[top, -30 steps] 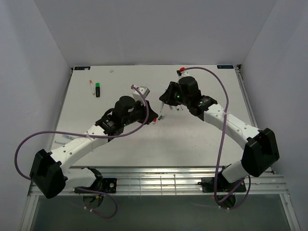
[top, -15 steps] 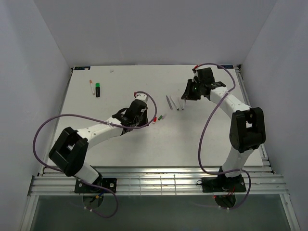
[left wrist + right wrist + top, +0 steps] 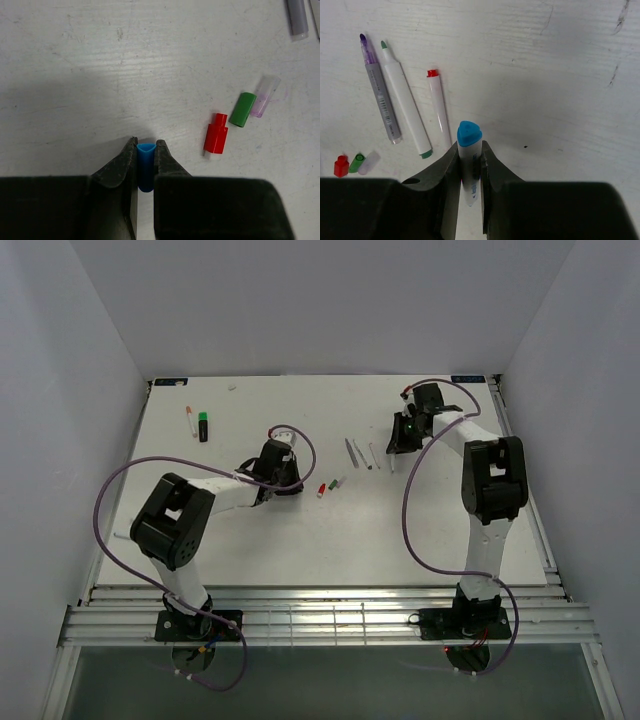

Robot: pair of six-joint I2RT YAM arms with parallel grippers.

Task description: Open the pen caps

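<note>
White table is carrying 2 capped pens far left, nearer the left gripper, which is pinching a blue cap; right gripper is clamping the blue pen.

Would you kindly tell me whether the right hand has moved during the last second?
Yes. The right hand has drawn rightward, away from the black marker and toward the table's right edge.
</note>
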